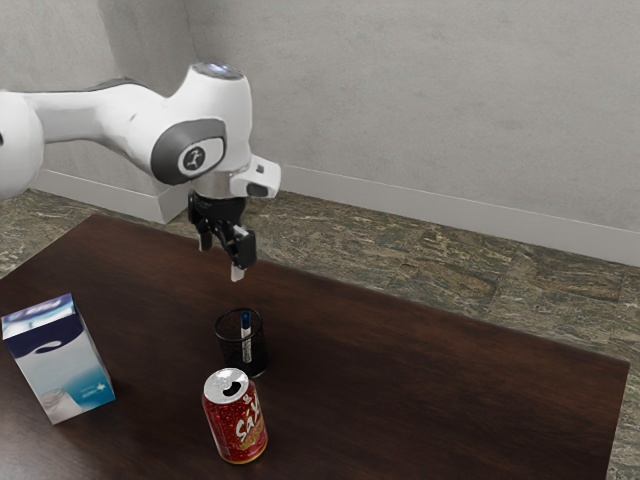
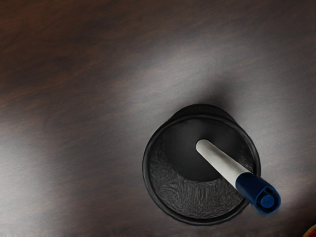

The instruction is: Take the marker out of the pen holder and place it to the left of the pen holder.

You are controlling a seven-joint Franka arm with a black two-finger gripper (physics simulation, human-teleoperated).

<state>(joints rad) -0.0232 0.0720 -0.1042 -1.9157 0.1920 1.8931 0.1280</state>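
The jaws stand apart with nothing between them, hanging above the pen holder (image 1: pixel 258 360), so the step in hand looks to be the approach, ahead of any grasp. Below them the marker (image 2: pixel 221 164) is inside the holder, tilted, its blue cap (image 2: pixel 252 187) leaning out over the rim (image 2: pixel 144 170) on the side toward the red can (image 1: pixel 235 425). The next move, I judge, calls for centring over that cap, turning to match the lean, then lowering until the jaws can close on the marker without catching the rim. A straight lift should follow, high enough to clear the holder before it is carried to the left and laid on the desk (image 1: pixel 450 370). The can is just on the near side of the holder, so a low swing that way could knock it; the carton (image 1: pixel 70 370) is farther off, toward the exterior view's left.
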